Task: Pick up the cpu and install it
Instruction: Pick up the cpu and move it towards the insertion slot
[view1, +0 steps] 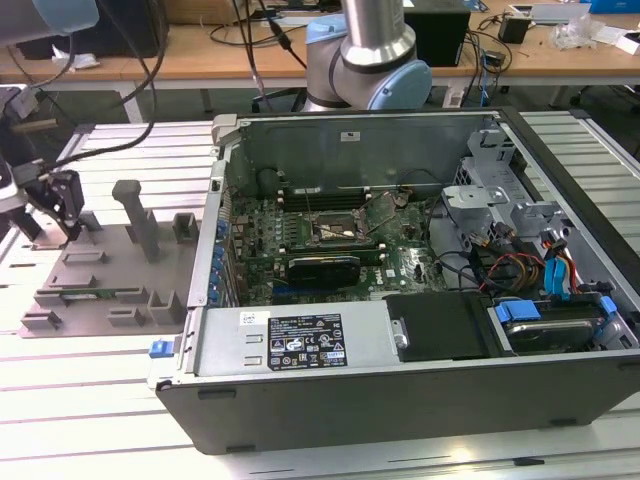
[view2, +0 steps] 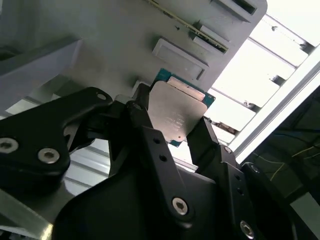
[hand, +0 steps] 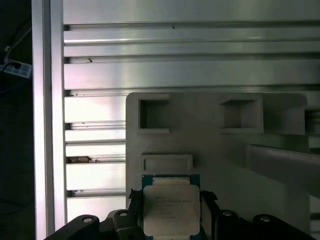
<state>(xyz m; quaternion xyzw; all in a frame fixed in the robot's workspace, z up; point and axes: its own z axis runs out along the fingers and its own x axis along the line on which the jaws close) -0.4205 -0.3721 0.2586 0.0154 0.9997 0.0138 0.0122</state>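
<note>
The cpu (view2: 176, 111), a thin square chip with a shiny silver-grey top on a green board, sits between my gripper's two black fingers in both wrist views. My gripper (view2: 174, 115) is shut on the cpu (hand: 171, 212), one finger against each of two opposite edges. In the exterior view the gripper (view1: 65, 215) hangs at the exterior view's left, over the far left part of the grey plastic fixture tray (view1: 110, 270). The black-framed motherboard socket (view1: 335, 232) lies inside the open computer case (view1: 400, 340), well off to the right of the gripper.
The fixture tray (hand: 200, 145) has raised posts and square pockets around the gripper. It rests on a ribbed aluminium table (view1: 90, 400). The arm's base (view1: 365, 55) stands behind the case. Cables and drive bays fill the case's right side.
</note>
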